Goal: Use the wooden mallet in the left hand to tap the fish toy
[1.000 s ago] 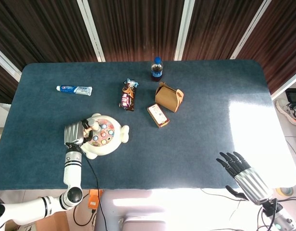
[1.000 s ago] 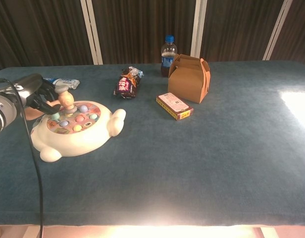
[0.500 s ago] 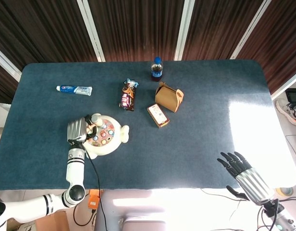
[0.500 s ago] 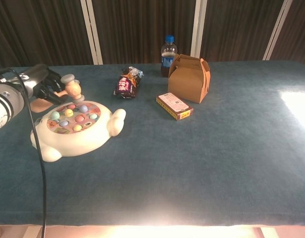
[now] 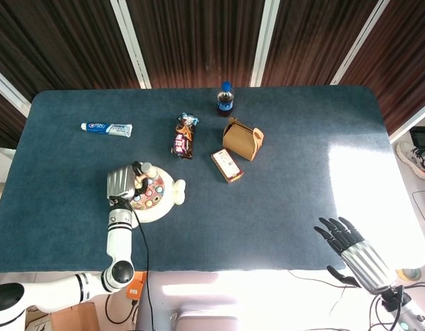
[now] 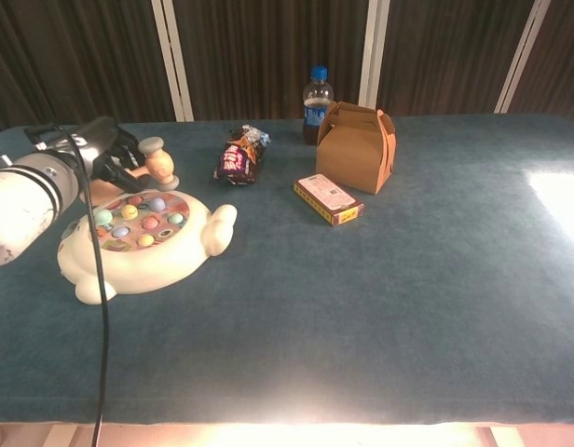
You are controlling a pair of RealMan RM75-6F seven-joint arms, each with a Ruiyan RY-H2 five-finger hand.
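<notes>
On a blue-clothed table [image 5: 281,207] before dark curtains, our left hand [image 6: 99,154] grips the wooden mallet [image 6: 157,164], raised above the fish toy [image 6: 143,242]. We should drop squarely onto its pegs. Our right hand [image 5: 347,241] idles, fingers spread.

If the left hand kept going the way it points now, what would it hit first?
Probably nothing soon. The left hand, holding the wooden mallet above the fish toy, points toward the toothpaste tube; that looks first in line, though depth is unclear.
</notes>
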